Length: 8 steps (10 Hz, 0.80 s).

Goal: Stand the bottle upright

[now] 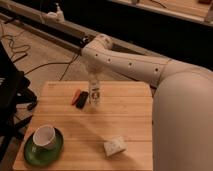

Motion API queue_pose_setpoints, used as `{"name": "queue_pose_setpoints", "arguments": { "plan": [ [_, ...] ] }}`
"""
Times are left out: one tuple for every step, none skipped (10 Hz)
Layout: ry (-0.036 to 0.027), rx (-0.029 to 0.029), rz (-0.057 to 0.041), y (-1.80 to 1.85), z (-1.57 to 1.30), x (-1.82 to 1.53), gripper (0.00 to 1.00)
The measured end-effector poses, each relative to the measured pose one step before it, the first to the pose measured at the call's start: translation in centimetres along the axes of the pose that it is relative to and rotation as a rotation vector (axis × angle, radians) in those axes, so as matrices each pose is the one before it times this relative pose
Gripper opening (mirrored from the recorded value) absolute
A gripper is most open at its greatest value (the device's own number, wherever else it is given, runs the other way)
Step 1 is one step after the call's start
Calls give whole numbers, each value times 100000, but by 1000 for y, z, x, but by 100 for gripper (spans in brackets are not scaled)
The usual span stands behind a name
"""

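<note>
The slim white bottle (94, 94) with a dark-printed label is upright at the back middle of the wooden table (125, 120). Its base is held above the tabletop. My gripper (93, 78) comes straight down from the white arm's elbow (100, 47) and is shut on the bottle's top, hiding the cap.
An orange-red marker (75, 94) and a black marker (81, 99) lie just left of the bottle. A white cup (45, 136) sits on a green saucer (30, 150) at the front left. A pale block (115, 146) lies at the front middle. A black chair (10, 90) stands left of the table.
</note>
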Motion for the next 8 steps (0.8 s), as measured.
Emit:
{"name": "queue_pose_setpoints", "arguments": {
  "plan": [
    [-3369, 298, -72, -121, 30, -1156, 0],
    [-2610, 435, 315, -395, 372, -809, 0],
    [-1567, -3, 408, -251, 307, -452, 0],
    [-1273, 6, 795, -470, 537, -259, 0],
    [-1345, -63, 1221, -742, 698, -169, 0],
    [-415, -747, 1532, -629, 690, 120, 0],
    [-197, -984, 1371, -377, 428, 88, 0],
    [3, -1275, 1635, -462, 586, 199, 0]
  ]
}}
